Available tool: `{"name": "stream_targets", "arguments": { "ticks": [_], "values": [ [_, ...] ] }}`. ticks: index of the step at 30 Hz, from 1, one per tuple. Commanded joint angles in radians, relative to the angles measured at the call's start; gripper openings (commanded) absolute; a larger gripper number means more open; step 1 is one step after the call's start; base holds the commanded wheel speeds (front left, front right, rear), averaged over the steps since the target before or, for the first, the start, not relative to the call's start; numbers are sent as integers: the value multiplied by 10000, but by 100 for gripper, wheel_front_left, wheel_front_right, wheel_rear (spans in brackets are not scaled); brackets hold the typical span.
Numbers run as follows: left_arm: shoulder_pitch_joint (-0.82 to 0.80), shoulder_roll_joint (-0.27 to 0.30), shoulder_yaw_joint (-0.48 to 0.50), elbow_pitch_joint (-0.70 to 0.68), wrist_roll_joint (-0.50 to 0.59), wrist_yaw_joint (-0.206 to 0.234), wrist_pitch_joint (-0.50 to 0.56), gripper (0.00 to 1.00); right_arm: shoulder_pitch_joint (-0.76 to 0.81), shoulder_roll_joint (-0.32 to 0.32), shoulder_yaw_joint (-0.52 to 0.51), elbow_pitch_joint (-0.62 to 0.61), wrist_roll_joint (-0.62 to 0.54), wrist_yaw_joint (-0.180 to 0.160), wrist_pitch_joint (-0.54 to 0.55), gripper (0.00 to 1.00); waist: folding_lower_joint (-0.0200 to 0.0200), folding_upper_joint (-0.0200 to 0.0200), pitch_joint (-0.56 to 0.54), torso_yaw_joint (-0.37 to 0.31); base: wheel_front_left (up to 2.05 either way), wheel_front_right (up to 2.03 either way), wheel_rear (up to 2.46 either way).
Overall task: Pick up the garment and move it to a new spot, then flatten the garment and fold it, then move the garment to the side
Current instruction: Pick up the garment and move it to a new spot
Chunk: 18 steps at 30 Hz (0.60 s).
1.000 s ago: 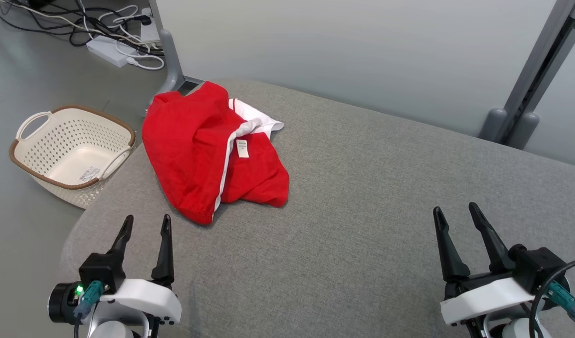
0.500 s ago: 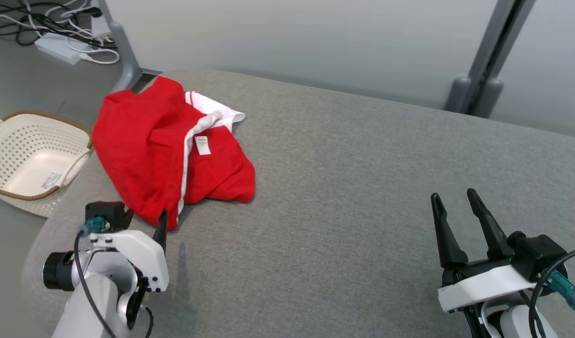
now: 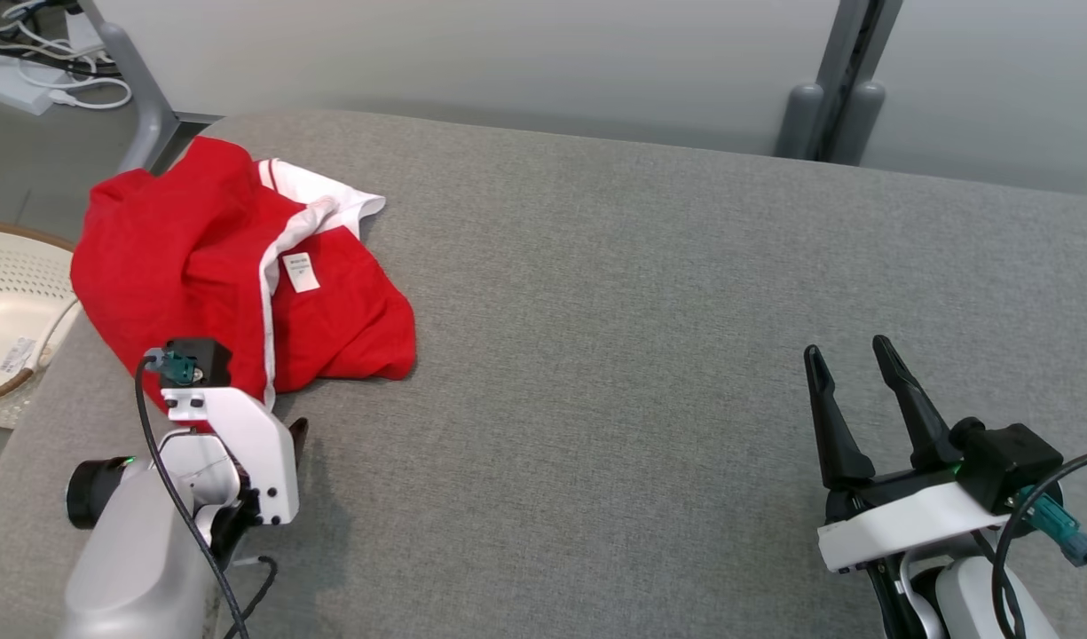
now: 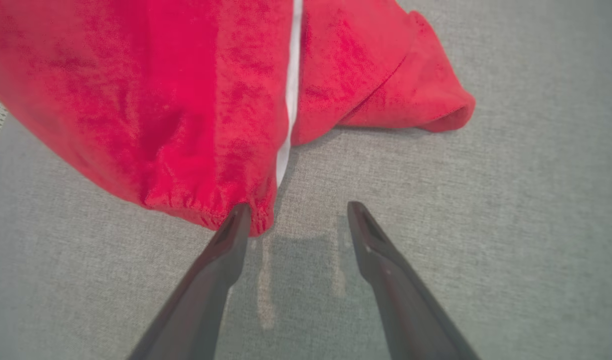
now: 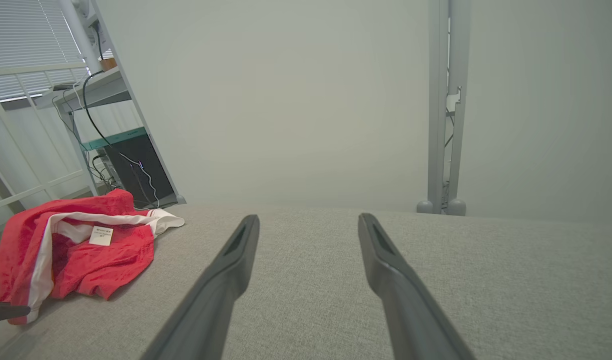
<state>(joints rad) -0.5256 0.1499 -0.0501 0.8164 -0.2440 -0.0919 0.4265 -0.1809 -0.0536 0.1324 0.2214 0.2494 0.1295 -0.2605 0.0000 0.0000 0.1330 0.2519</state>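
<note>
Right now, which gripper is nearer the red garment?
Left. The left gripper is at the near hem of the red garment, one of its fingers at the gathered edge. The right gripper hangs far off to its right.

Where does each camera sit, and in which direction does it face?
Left wrist: on the left arm, looking down along the open left gripper at the red garment on the grey surface.
Right wrist: on the right arm, looking level along the open right gripper across the grey surface to the wall.
Head: above, looking forward and down; both grippers show.
Shared: all see the red garment.
</note>
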Motion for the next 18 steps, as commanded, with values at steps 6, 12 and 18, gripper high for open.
{"name": "stream_targets", "arguments": {
  "ticks": [6, 12, 18],
  "values": [
    [-426, 333, 111, 589, -40, 185, 84, 100, -264, -21, 56, 3, 70, 23, -46, 100, 0, 0, 202, -293, 0, 0, 0],
    [-693, 458, 157, 1265, -200, 203, 26, 91, -374, -16, 100, 51, 67, 23, -47, 100, 0, 0, 327, -410, 0, 0, 0],
    [-898, 533, 67, 1772, -193, 206, -268, 2, -365, -20, 107, 102, 64, 23, -46, 100, 0, 0, 322, -441, 0, 0, 0]
  ]
}}
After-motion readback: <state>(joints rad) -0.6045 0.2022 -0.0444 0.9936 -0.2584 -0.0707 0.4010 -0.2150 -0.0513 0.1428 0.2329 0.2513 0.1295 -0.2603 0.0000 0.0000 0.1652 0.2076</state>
